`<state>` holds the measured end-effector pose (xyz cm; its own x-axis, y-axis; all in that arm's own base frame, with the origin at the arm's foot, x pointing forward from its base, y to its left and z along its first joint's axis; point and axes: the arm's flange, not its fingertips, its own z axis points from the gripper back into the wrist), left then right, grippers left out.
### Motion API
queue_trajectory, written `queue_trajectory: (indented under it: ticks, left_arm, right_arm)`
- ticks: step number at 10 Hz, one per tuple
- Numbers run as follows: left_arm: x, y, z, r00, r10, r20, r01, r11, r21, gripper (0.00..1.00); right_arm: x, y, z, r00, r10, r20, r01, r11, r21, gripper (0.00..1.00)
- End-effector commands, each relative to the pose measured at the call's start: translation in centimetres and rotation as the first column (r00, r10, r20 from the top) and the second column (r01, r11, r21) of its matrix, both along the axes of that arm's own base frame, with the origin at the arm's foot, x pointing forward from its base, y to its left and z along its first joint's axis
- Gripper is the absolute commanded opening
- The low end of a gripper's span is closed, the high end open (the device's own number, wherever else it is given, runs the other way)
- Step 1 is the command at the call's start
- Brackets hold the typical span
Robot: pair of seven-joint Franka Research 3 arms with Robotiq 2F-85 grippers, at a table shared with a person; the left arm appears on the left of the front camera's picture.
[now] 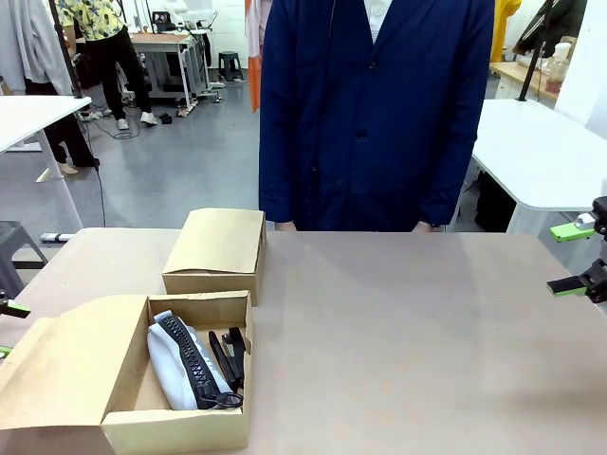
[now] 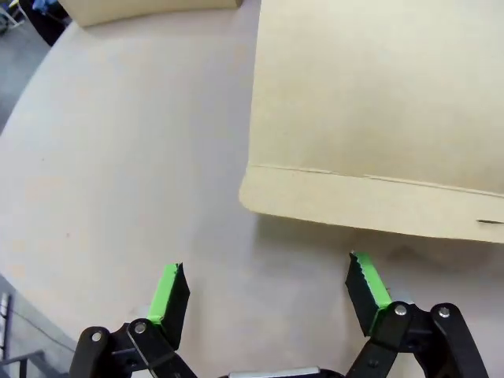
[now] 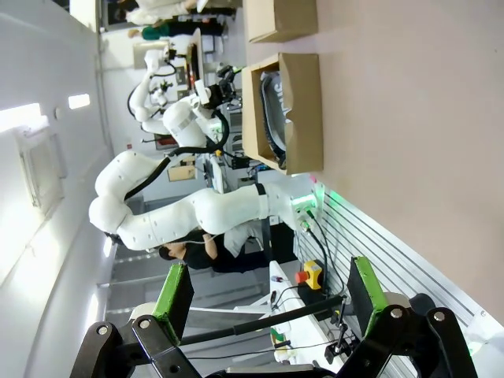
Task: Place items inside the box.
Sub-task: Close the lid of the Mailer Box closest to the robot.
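The open cardboard box (image 1: pixel 204 428) stands at the table's near left, its lid flap (image 1: pixel 66 370) folded out to the left. Inside lie a grey zip pouch (image 1: pixel 166 368) with a black band, and a black stapler (image 1: pixel 231 355) along the right wall. My left gripper (image 1: pixel 8 330) is at the left edge beside the flap; in the left wrist view it (image 2: pixel 268 291) is open over bare table next to the flap (image 2: pixel 378 118). My right gripper (image 1: pixel 574 258) hangs open at the far right, holding nothing, and is also open (image 3: pixel 268 291) in its wrist view.
A closed cardboard box (image 1: pixel 215 248) sits just behind the open one. A person in a navy coat (image 1: pixel 375 114) stands at the far edge, hands partly in sight. The table (image 1: pixel 417 341) is bare across its middle and right.
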<state>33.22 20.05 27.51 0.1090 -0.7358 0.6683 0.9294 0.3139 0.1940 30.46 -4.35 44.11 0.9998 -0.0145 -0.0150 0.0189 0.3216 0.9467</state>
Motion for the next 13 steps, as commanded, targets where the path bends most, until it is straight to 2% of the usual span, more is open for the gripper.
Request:
queue_trajectory:
  ticks: [1,4,7,10,11,13]
  left_arm:
    - [-0.9,-0.8,-3.3,1.000,-0.023,0.007,0.023,0.999,0.041,1.00]
    - [-0.4,-1.4,-3.8,0.999,-0.008,-0.036,0.009,0.999,0.041,1.00]
    - [-0.4,-3.6,-3.4,0.998,-0.041,-0.046,0.034,0.988,-0.154,1.00]
    - [-1.3,-5.7,-1.2,0.991,-0.130,-0.040,0.109,0.934,-0.340,1.00]
    - [-1.8,-6.3,-0.5,0.988,-0.155,-0.012,0.140,0.922,-0.361,1.00]
    - [-3.2,-7.1,1.2,0.977,-0.211,-0.001,0.188,0.876,-0.445,1.00]
  right_arm:
    - [0.0,-0.1,0.5,1.000,-0.007,-0.009,0.007,1.000,0.016,1.00]
    - [0.0,-0.1,0.5,1.000,-0.007,-0.009,0.007,1.000,0.016,1.00]
    - [0.0,-0.1,0.5,1.000,-0.007,-0.009,0.007,1.000,0.016,1.00]
    - [0.0,-0.1,0.5,1.000,-0.007,-0.009,0.007,1.000,0.016,1.00]
    - [0.0,-0.1,0.5,1.000,-0.007,-0.009,0.007,1.000,0.016,1.00]
    - [0.0,-0.1,0.5,1.000,-0.007,-0.009,0.007,1.000,0.016,1.00]
